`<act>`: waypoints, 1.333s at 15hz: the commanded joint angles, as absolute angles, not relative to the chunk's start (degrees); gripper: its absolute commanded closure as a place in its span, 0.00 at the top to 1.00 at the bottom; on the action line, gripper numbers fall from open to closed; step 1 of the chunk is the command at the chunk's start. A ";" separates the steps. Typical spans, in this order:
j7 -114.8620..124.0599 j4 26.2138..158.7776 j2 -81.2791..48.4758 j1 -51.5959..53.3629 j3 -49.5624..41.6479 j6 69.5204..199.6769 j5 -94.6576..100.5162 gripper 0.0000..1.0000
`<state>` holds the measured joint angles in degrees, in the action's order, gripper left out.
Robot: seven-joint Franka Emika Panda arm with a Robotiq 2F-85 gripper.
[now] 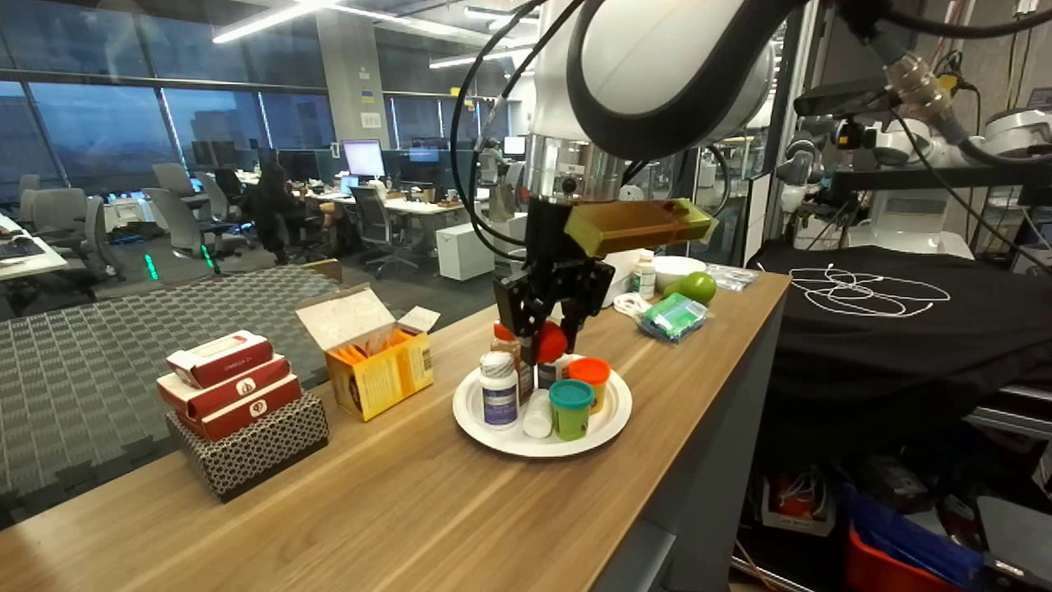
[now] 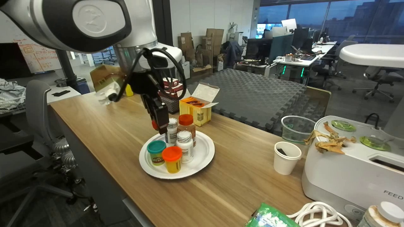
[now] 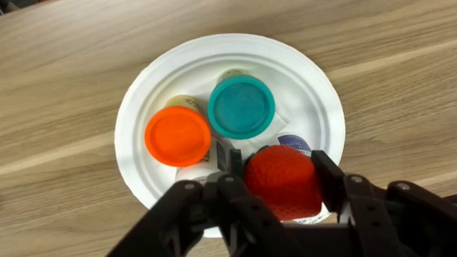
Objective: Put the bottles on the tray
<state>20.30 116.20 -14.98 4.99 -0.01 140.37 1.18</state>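
Note:
The round white plate (image 1: 468,411) holds several bottles and jars. A teal-lidded green jar (image 3: 241,107) and an orange-lidded yellow jar (image 3: 177,136) stand on it. A white bottle with a purple label (image 1: 500,403) and another white bottle (image 2: 185,148) stand there too; one white bottle (image 1: 538,415) lies on its side. A brown bottle with a red-orange cap (image 2: 186,119) stands behind them. My gripper (image 3: 278,167) is shut on a red, strawberry-like thing (image 3: 284,182), above the bottles. A white-capped bottle (image 1: 643,275) stands away from the plate; it also shows in an exterior view (image 2: 383,216).
A yellow box (image 1: 382,374) with an open flap and red-and-white cartons (image 1: 234,386) on a dark patterned basket (image 1: 255,444) stand beside the plate. A white feeder (image 2: 353,167), a paper cup (image 2: 286,159), a green packet (image 1: 674,316) and a white cable (image 2: 318,211) lie farther along the table.

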 commanded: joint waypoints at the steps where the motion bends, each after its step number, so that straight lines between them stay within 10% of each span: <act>1: 17.46 112.82 -17.54 4.02 -0.11 141.54 0.08 0.26; 9: 14.67 109.34 -20.38 3.24 0.12 140.71 -1.50 0.26; 12: 14.65 109.89 -19.52 3.31 -0.11 140.78 -1.26 0.78; 15: 14.75 110.40 -18.59 3.24 -0.24 141.22 -1.24 0.99; 20: 14.81 110.66 -17.05 3.34 -0.30 141.59 -0.95 1.00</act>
